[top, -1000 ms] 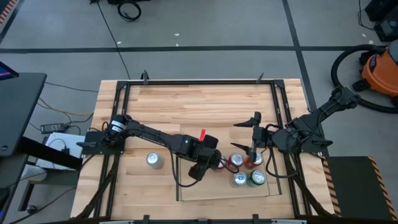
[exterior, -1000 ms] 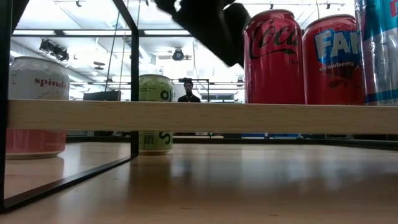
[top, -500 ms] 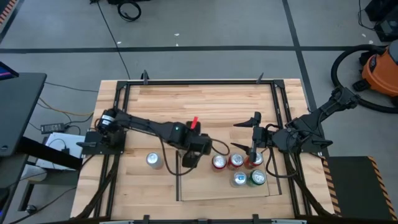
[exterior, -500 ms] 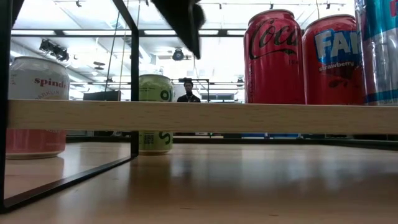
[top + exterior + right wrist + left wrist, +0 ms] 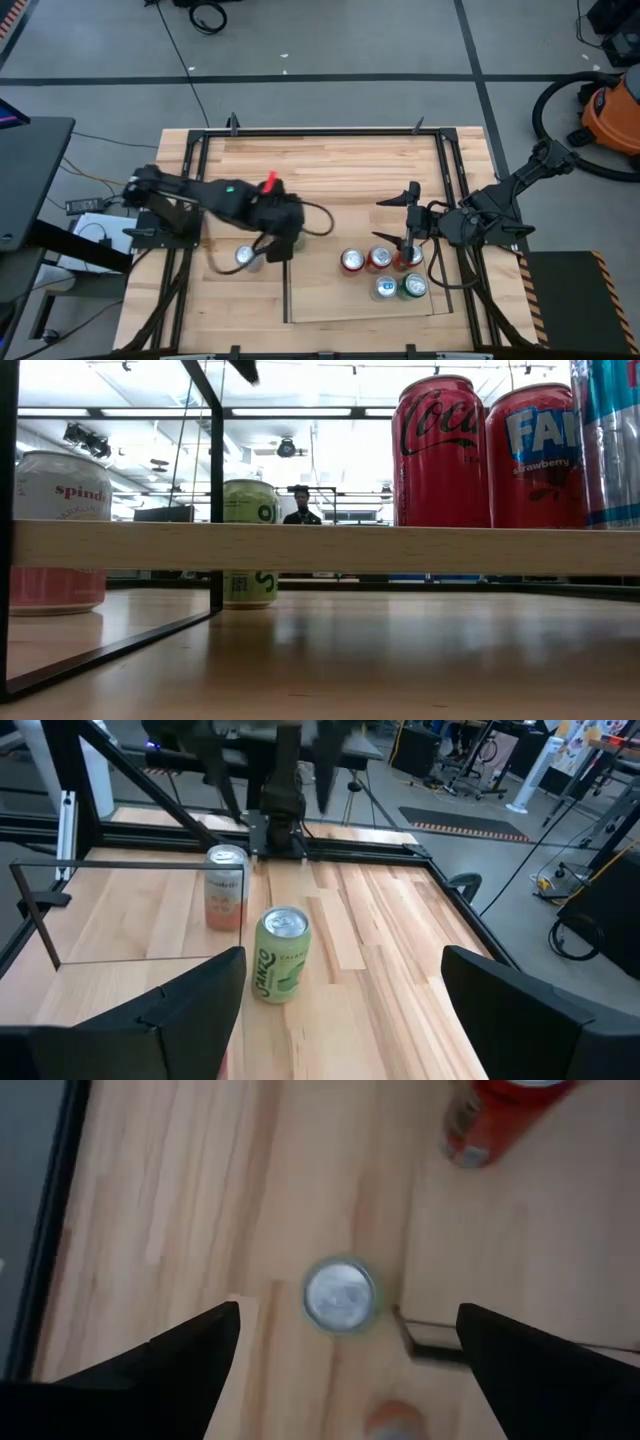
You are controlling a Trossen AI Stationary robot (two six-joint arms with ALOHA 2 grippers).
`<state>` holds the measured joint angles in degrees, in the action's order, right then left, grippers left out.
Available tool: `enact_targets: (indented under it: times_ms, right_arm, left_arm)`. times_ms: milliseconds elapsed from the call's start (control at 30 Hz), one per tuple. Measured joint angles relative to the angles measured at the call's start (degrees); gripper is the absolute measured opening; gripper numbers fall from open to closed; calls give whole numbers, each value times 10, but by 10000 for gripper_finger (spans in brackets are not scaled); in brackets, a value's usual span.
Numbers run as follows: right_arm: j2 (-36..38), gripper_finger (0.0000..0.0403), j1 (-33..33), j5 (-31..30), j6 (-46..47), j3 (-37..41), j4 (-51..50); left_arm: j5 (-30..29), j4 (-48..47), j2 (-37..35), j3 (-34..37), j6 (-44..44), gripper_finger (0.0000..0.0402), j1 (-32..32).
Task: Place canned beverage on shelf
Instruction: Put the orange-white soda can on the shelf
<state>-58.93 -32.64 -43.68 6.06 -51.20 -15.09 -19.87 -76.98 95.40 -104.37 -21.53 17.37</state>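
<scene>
Glossy metal cans point(image 5: 441, 450) on matt light-wood shelf point(image 5: 320, 547).

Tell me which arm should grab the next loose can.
Left. The left pincer hangs open straight above a loose can beside the shelf corner; the right pincer is on the shelf's far side, by the placed cans.

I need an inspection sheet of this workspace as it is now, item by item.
Surface: wooden tabletop, black frame.
Job's things: shelf holds five cans; green can and pink-white can stand on the tabletop beside it.
Clutter: nothing seen.
Grippers: left gripper open above the green can; right gripper open, by the shelf's cans.
Cables: black cable on the floor.
Surroundings: orange vacuum; a person far behind.
</scene>
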Motion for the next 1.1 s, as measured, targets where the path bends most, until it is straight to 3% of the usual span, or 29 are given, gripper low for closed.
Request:
enact_targets:
  times_ms: [133, 333, 567, 1100]
  right_arm:
    - [0, 348, 0, 0, 2, 0, 1]
    - [0, 348, 0, -1, 1, 0, 9]
    - [0, 348, 0, -2, -10, 0, 25]
    - [0, 348, 0, 3, -11, 0, 21]
  left_arm:
    - [-1, -6, -44, 53, -71, 385, 46]
    - [0, -7, -79, 200, -172, 385, 121]
    - [24, -3, -77, 298, -298, 385, 128]
    - [31, 43, -118, 327, -346, 385, 118]
